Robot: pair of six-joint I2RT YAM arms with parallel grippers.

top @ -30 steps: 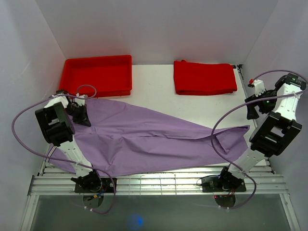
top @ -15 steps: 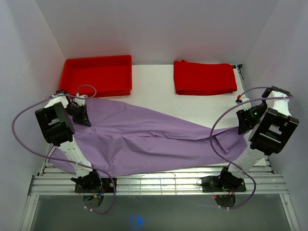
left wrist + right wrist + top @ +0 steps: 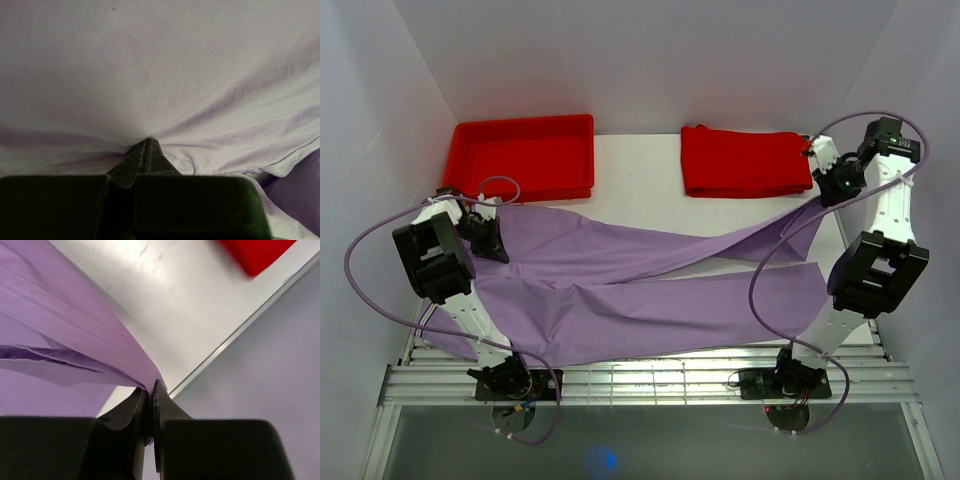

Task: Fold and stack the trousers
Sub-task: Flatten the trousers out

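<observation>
- Two grippers are gripping the trousers (image 3: 620, 300), which are lying lengthwise across the table (image 3: 640, 205), with the waist end to the left and the legs running to the right
- The left gripper (image 3: 147, 145) is pressing fully closed on a bunched fold of fabric at the waist end, just beside the red tray (image 3: 470, 140)
- The right gripper (image 3: 150, 390) is squeezing tight on the hem of the far leg and holding it off the table near the folded red cloth (image 3: 745, 160); that leg is stretching taut while the near leg is lying flat on the table
- Slipping is looking like the main risk: the right jaws are biting only a thin edge of cloth, so pulling harder against the left hold could tug the hem free
- Only one leg is being carried, so a fold made now could leave the near leg behind and come out crooked
- The raised hem is hanging close to the folded red cloth, and a sweep farther back could drag across it and rumple it
- The right arm's cable (image 3: 765, 275) is looping over the fabric and could catch it
</observation>
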